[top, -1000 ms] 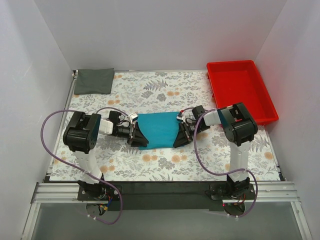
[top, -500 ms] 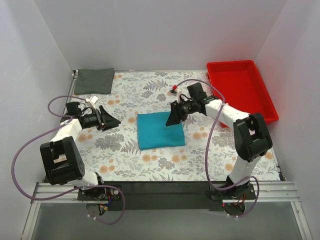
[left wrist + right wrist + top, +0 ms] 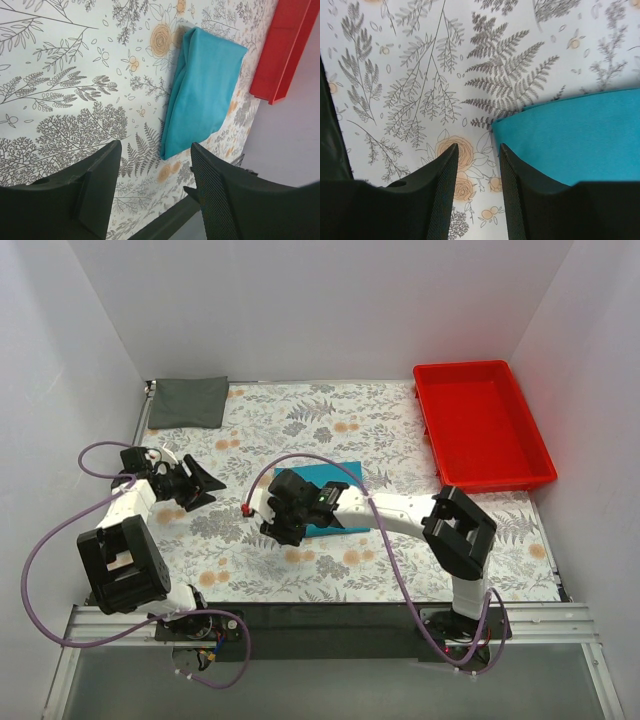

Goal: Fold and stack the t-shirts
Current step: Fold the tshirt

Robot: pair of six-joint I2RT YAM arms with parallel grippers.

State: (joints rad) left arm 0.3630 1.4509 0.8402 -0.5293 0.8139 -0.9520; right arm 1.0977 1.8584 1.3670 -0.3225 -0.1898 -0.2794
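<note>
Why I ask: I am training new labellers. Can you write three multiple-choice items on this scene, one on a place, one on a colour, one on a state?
1. Where does the dark grey t-shirt lie?
A) at the far left corner of the table
B) at the near right corner
C) near the middle

2. What colour is the t-shirt near the middle of the table?
A) yellow
B) teal
C) white

3. How is the left gripper?
A) shut on a t-shirt
B) shut, holding nothing
C) open, holding nothing

Key:
1 A: the top view shows it lying flat in that corner.
2 B: the teal t-shirt shows in all three views.
3 C: its fingers stand apart and grip nothing.
</note>
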